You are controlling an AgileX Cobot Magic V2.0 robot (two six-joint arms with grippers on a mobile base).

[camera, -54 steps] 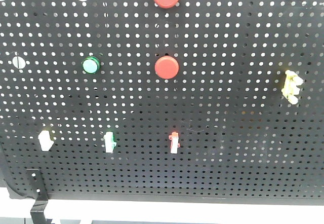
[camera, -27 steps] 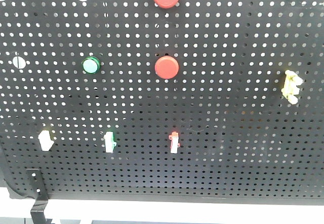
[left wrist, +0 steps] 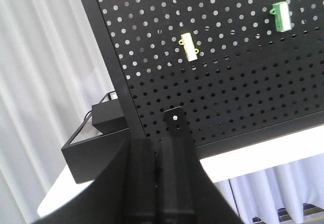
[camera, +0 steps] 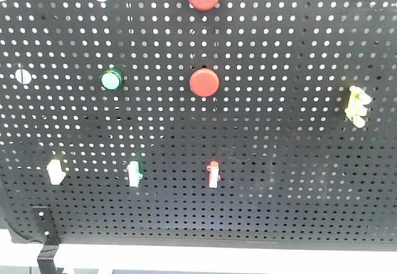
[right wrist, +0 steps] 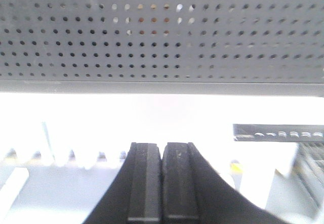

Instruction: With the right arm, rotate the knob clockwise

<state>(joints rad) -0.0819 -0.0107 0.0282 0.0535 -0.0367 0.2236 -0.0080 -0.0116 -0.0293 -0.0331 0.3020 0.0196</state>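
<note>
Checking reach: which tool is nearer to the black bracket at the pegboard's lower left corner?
Left. The left tool sits just below the bracket; the right tool views only the pegboard bottom edge.

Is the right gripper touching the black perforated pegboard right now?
Apart. In the right wrist view the shut right gripper sits below the black perforated pegboard, with bright open background between them.

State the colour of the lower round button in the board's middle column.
Red: the lower round button shows best in the exterior front-facing view.
</note>
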